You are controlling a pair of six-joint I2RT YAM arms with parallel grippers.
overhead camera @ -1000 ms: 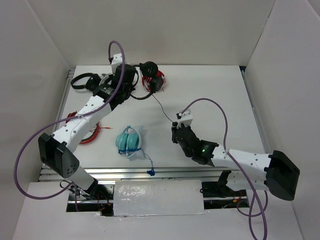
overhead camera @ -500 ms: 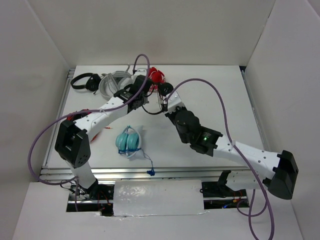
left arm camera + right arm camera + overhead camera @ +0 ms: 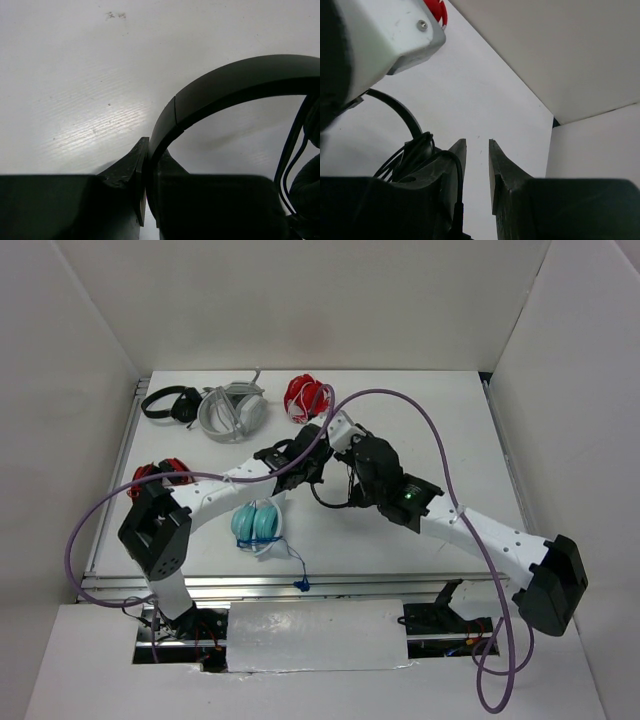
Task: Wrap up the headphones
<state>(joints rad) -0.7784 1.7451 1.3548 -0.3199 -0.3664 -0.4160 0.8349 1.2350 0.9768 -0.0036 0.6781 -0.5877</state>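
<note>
Where both arms meet over middle of white bench [image 3: 450,430], all-black on-ear headphones with thin headband [image 3: 240,80] sit between them. Left claw [image 3: 148,157] clamped on headband. Right claw [image 3: 477,150] slightly apart, nothing seen in gap; thin black cable [image 3: 415,150] bunched beside one finger. Teal headphones [image 3: 257,522] lie nearby.

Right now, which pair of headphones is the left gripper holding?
The all-black headphones whose thin headband is pinched in the left gripper; the teal pair, grey pair and other black pair lie free.
</note>
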